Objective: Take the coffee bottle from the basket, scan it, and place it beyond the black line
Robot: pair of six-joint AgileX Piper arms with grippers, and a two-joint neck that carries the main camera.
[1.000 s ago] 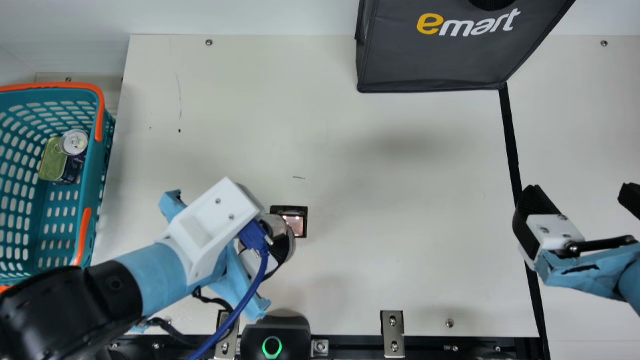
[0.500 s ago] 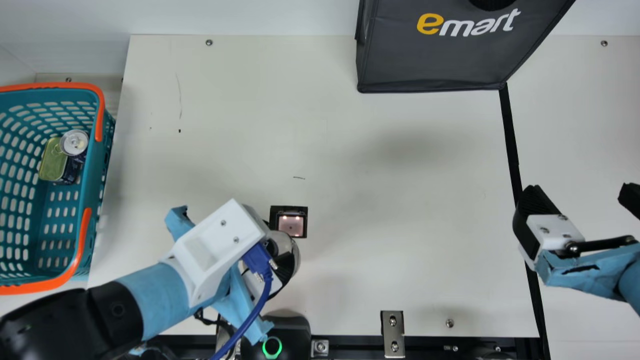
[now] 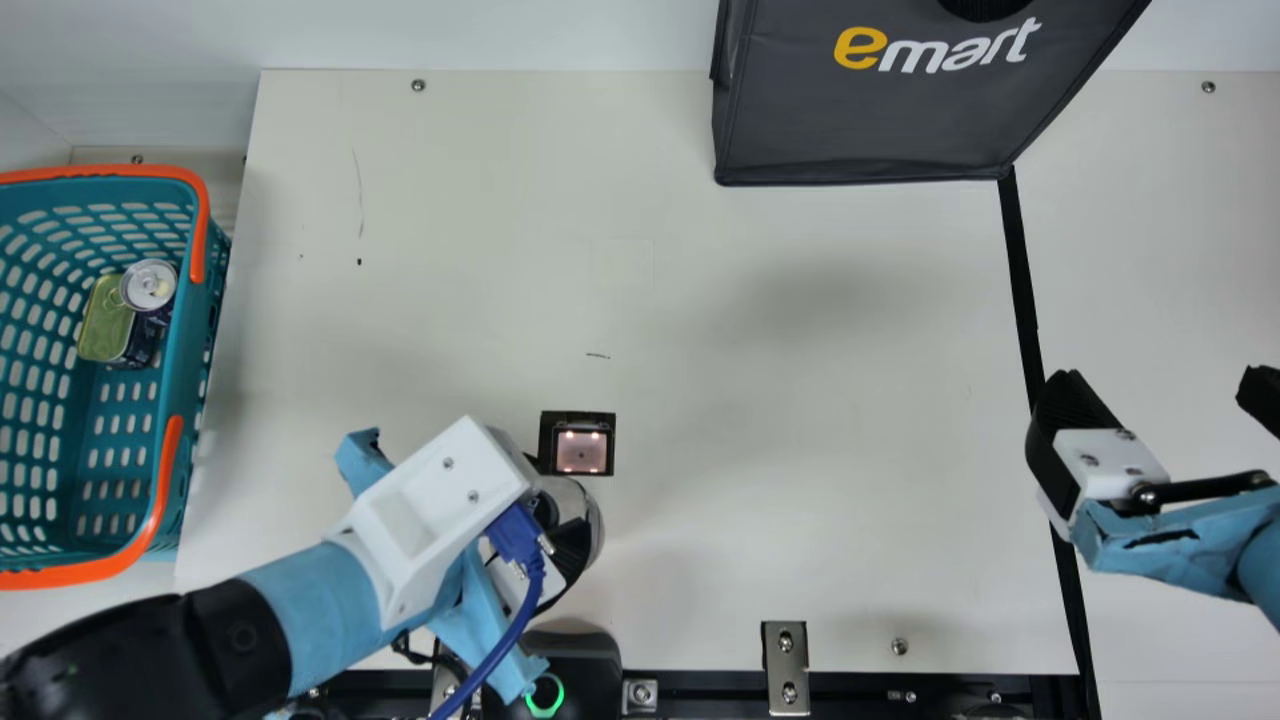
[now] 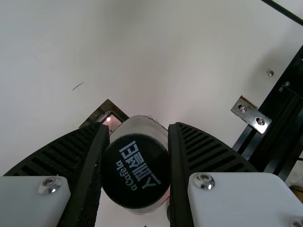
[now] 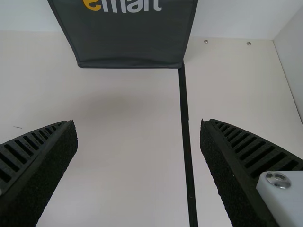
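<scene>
In the main view my left gripper (image 3: 555, 535) is at the lower middle, largely hidden under its white mount. The clear end of the coffee bottle (image 3: 590, 512) pokes out there, just below the scanner window (image 3: 582, 450). The left wrist view has the bottle's black cap (image 4: 136, 171) squeezed between both ribbed pads of my left gripper (image 4: 136, 165). My right gripper (image 3: 1155, 400) stands open at the right, one finger over the black line (image 3: 1022, 290). Seen from its wrist, the right gripper (image 5: 138, 130) has nothing between its fingers, and the black line (image 5: 185, 127) runs below.
A teal basket (image 3: 178, 350) with orange handles stands at the left, holding a can (image 3: 149, 285) and a green-lidded tin (image 3: 105, 325). A dark bag (image 3: 860, 120) stands at the back. Metal brackets (image 3: 785, 668) and a black device with a green ring (image 3: 590, 660) line the front edge.
My left gripper has moved toward the front edge and slightly right with the bottle, uncovering the scanner window. The right arm has kept still.
</scene>
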